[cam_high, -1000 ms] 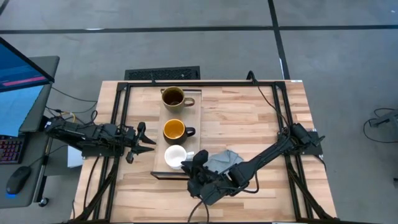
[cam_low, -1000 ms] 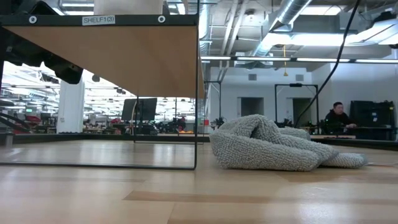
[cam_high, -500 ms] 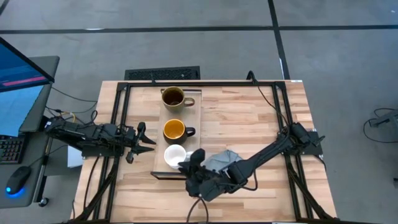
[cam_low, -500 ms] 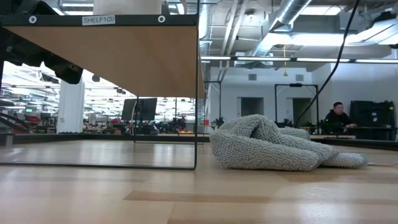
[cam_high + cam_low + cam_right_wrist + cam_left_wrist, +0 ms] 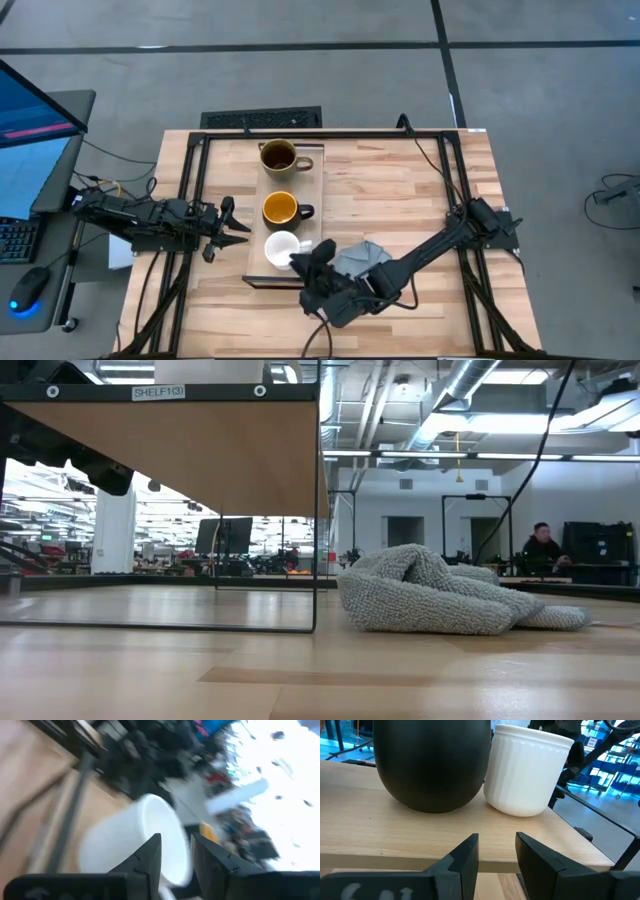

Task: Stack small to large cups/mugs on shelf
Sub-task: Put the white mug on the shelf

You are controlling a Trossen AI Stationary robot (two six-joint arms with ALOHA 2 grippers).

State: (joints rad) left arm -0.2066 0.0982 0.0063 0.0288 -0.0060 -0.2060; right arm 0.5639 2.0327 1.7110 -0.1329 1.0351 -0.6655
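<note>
R arm stretched high over tabletop (image 5: 420, 190), right tool (image 5: 303, 262) at white mug (image 5: 281, 249) on shelf (image 5: 315, 205), fingers part-open, grip unclear; left tool (image 5: 238, 227) beside shelf, slightly open, holding nothing

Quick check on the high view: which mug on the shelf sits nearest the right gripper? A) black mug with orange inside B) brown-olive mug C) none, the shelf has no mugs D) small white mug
D: the small white mug stands at the end of the shelf right beside the right gripper, while the black mug and brown-olive mug line up farther along the board.
</note>
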